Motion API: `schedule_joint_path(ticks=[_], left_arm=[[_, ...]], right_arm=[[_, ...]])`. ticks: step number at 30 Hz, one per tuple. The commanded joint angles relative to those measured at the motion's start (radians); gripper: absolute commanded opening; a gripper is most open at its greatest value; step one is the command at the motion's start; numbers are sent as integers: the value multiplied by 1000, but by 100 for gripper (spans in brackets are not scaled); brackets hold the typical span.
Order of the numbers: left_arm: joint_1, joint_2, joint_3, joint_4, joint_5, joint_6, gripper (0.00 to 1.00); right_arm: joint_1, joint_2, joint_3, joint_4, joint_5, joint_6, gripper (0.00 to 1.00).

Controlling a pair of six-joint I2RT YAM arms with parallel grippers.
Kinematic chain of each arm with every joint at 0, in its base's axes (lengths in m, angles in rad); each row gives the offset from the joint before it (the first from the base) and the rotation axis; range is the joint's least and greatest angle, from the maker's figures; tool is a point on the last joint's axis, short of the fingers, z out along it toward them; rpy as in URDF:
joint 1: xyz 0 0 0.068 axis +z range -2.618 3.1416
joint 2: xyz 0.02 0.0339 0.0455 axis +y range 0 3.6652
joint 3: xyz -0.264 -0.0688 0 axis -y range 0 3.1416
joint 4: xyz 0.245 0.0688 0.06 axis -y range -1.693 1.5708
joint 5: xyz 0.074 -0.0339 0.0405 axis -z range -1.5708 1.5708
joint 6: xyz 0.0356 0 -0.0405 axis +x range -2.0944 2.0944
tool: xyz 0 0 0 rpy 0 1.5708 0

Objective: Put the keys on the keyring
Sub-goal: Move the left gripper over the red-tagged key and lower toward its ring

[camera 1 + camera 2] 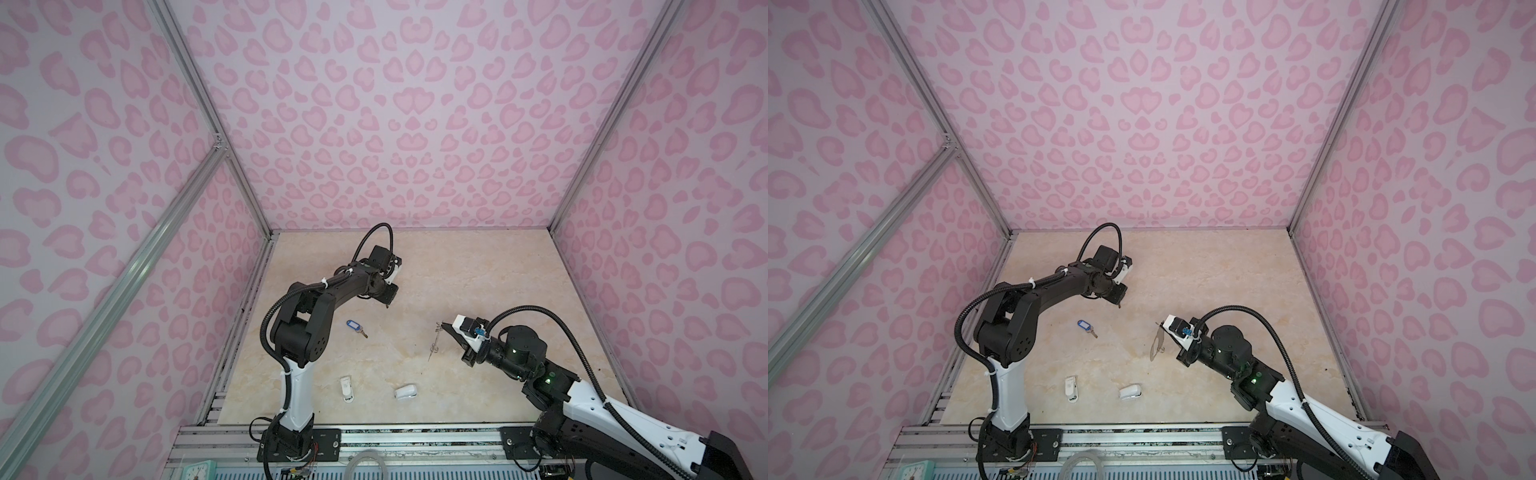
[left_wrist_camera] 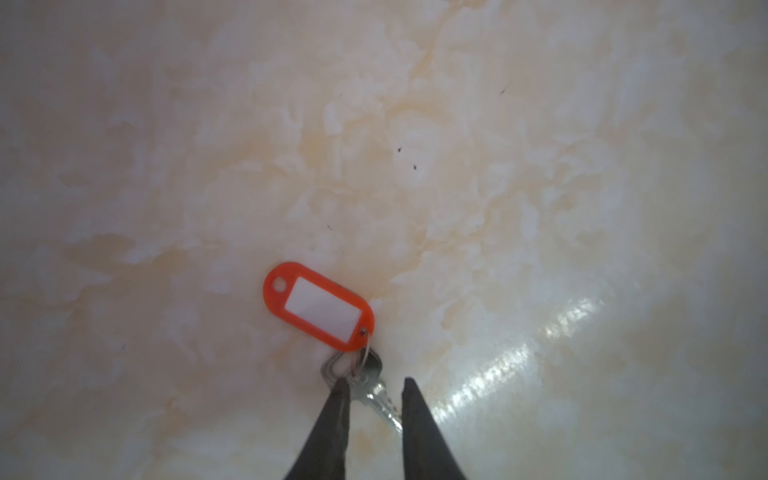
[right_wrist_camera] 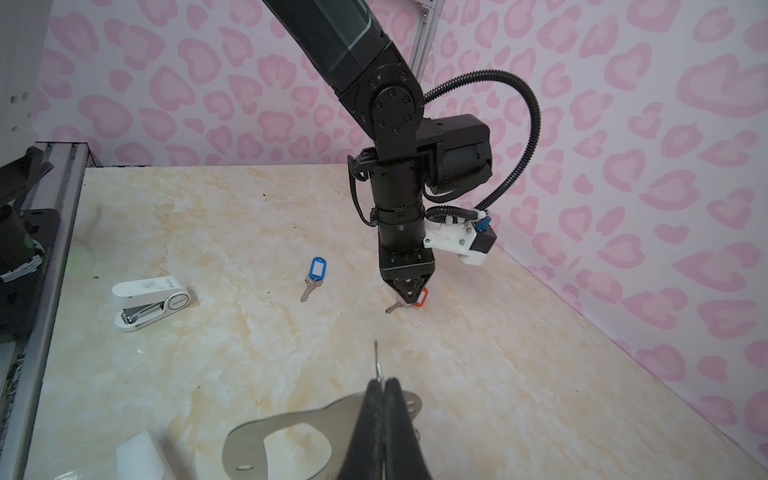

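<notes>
The orange-tagged key [image 2: 370, 384] lies on the marble tabletop with its tag [image 2: 320, 307] beyond it. My left gripper [image 2: 374, 386] points down at a slant over it, its thin fingers on both sides of the key with a small gap between them. From the right wrist view, that gripper [image 3: 409, 297] hovers just over the key, and the orange tag [image 3: 422, 299] peeks out behind. The blue-tagged key [image 1: 355, 326] [image 3: 316, 274] lies free to the left. My right gripper [image 3: 384, 380] [image 1: 442, 326] is shut on the straight edge of the grey keyring [image 3: 291, 428] [image 1: 1158, 343], holding it above the table.
A white stapler [image 1: 347, 388] [image 3: 149, 301] and a second white plastic object [image 1: 405, 392] [image 3: 139, 459] lie near the front edge. Pink patterned walls close in the table on three sides. An aluminium rail [image 1: 374, 436] runs along the front.
</notes>
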Motion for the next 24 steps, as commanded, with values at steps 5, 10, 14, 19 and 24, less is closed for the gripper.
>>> schedule_joint_path(ticks=[5,10,14,19,24], left_arm=[[0,32,37,-23,-33,-22,25],[0,50,54,-27,-33,-21,24],[0,60,63,-27,-25,-16,24],[0,67,74,-27,-14,-6,19],[0,78,90,-35,-1,3,15]], right_arm=[[0,-4,3,31,-4,15,0],[0,0,4,31,-3,15,0],[0,10,7,37,-3,15,0],[0,28,14,44,-5,15,0],[0,48,22,47,-9,14,0]])
